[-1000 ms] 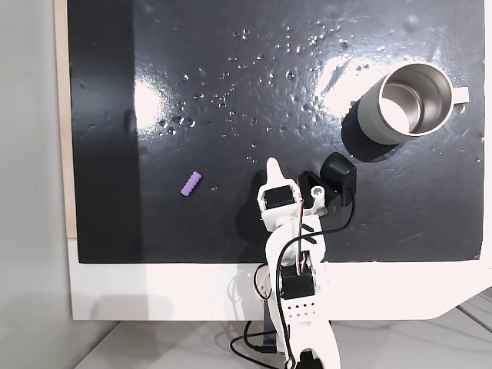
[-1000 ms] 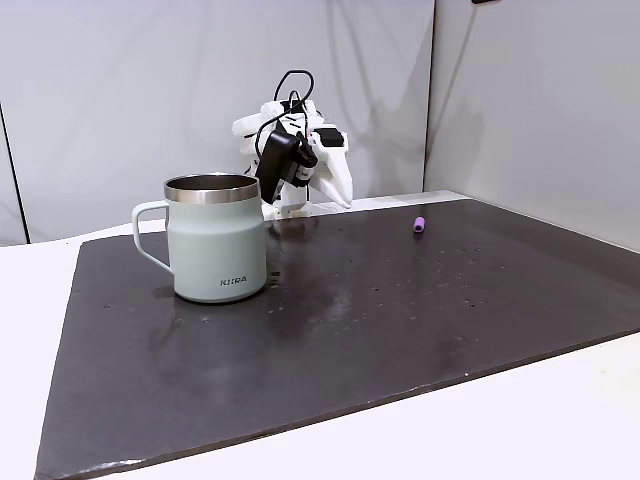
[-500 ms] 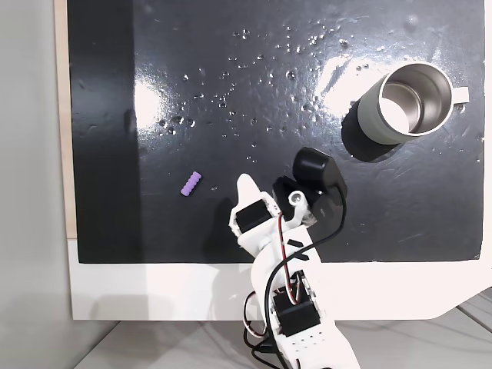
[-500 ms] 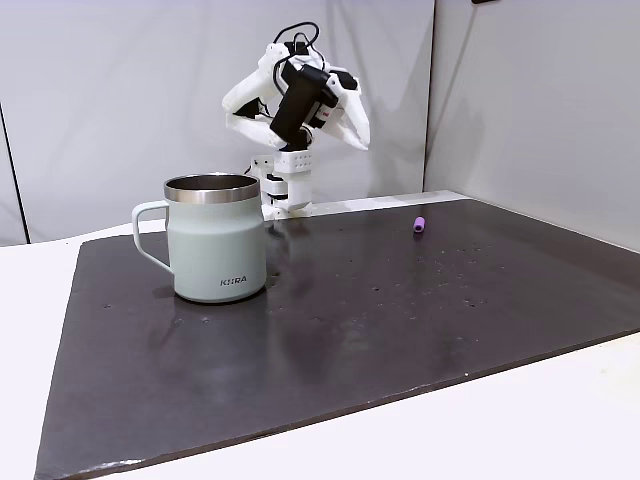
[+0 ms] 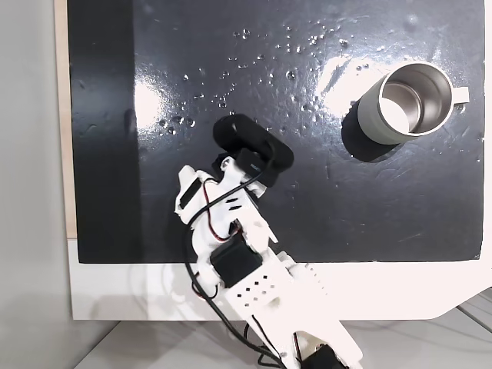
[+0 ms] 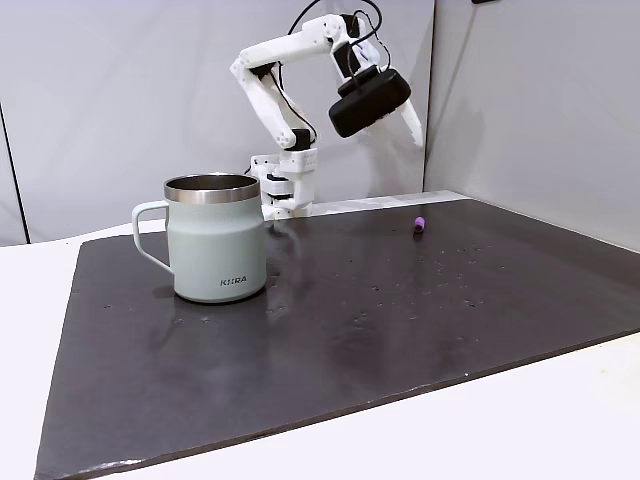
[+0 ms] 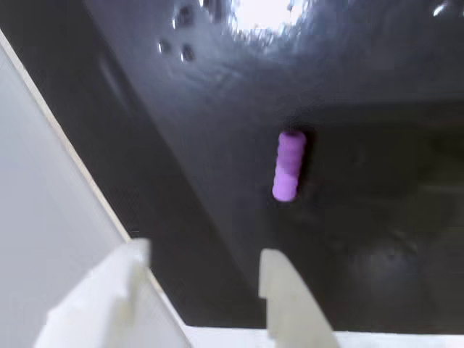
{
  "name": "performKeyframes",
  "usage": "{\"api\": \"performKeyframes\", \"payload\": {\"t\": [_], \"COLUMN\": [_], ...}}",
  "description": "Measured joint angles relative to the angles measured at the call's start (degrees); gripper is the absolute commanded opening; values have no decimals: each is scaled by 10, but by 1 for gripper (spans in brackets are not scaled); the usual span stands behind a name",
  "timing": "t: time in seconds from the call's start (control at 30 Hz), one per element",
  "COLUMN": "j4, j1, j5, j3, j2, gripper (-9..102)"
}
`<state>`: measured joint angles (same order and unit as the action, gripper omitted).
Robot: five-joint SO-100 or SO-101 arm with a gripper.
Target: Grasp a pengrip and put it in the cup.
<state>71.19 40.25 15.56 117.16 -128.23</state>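
In the wrist view the white gripper (image 7: 199,279) stands with its two fingers parted and nothing between them, held above the black mat (image 7: 377,87); the purple pengrip (image 7: 288,165) lies flat on the mat just beyond the fingertips. In a fixed view the cup (image 6: 215,237) stands upright at the mat's left, well apart from the pengrip (image 6: 419,224).

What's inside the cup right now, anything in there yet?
In a fixed view from above, the cup shows bare shiny metal inside, no pengrip. The pengrip lies on the black mat, ahead of the open gripper. The side fixed view hides the cup's interior.
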Motion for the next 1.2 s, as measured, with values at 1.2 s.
{"api": "performKeyframes", "payload": {"t": [1.2], "j4": [-65], "j1": [52], "j5": [6], "j3": [-138], "j2": [481], "gripper": [23]}}
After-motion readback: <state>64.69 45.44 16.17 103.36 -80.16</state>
